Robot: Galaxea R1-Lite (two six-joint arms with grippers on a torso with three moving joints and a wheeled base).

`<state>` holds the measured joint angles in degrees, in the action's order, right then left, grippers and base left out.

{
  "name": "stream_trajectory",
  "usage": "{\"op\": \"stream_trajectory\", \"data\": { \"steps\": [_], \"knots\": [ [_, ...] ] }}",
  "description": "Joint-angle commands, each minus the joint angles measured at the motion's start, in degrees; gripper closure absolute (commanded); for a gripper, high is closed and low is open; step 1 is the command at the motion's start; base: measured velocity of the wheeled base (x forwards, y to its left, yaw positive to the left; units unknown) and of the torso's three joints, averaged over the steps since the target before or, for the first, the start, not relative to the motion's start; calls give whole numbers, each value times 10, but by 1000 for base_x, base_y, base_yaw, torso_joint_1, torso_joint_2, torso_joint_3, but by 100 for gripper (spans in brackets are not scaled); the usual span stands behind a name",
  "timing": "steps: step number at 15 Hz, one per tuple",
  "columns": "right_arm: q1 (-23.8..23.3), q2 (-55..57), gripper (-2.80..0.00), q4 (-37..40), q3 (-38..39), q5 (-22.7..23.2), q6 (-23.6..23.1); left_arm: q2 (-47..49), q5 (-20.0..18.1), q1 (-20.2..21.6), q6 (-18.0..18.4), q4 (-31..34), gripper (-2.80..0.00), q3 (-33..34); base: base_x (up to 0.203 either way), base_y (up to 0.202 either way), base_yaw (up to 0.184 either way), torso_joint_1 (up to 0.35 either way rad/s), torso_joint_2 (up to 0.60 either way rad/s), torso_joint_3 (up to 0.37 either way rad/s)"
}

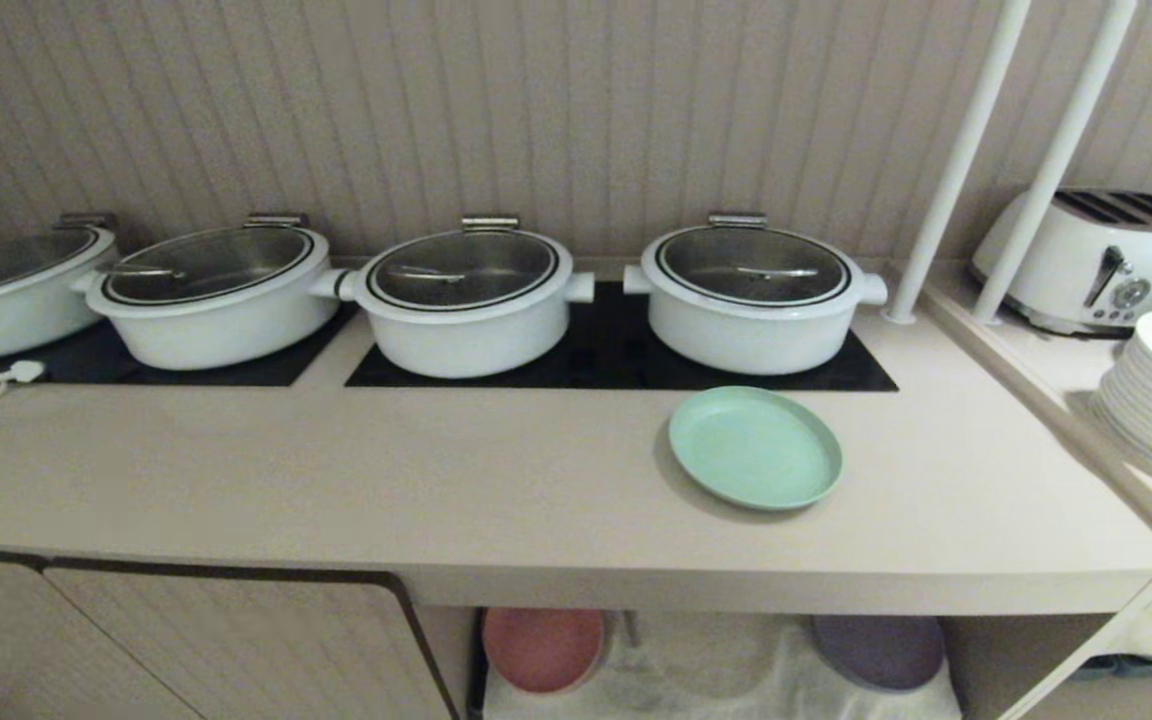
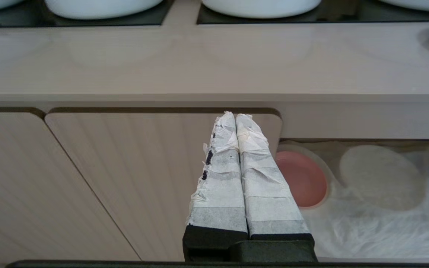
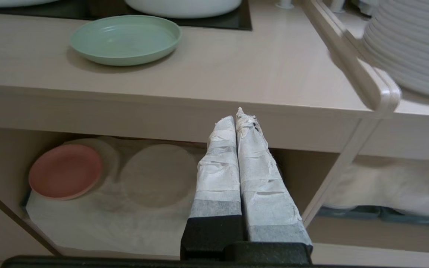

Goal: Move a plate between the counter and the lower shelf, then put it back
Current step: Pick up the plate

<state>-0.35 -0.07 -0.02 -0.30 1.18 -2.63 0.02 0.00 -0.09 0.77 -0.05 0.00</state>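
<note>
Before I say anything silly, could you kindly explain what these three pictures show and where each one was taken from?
This is a two-armed robot facing a kitchen counter. The wide picture comes from its head camera; the other two come from cameras on its wrists. The taped prongs are the left end effector and right end effector, both shut and holding nothing. On the counter sit white pots and a green plate. The lower shelf, draped in white cloth, holds a pink plate and a purple plate.
</note>
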Motion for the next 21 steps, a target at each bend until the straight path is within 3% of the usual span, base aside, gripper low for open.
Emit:
{"op": "stream_trajectory", "data": {
  "steps": [1, 5, 10, 15, 21],
  "knots": [
    [1, 1, 0, 2, -11, 1, -5, 0, 0, 1, -1, 0, 0, 0, 0, 0, 0, 0, 0, 0],
    [1, 14, 0, 77, -107, 1, -8, 0, 0, 1, -3, 0, 0, 0, 0, 0, 0, 0, 0, 0],
    [5, 149, 0, 105, -203, 0, -20, 0, 0, 1, -3, 0, 0, 0, 0, 0, 0, 0, 0, 0],
    [88, 297, 0, 104, -250, -44, -17, 0, 0, 1, -3, 0, 0, 0, 0, 0, 0, 0, 0, 0],
    [106, 532, 0, 102, -340, -45, -11, 0, 0, 1, -3, 0, 0, 0, 0, 0, 0, 0, 0, 0]
  ]
}}
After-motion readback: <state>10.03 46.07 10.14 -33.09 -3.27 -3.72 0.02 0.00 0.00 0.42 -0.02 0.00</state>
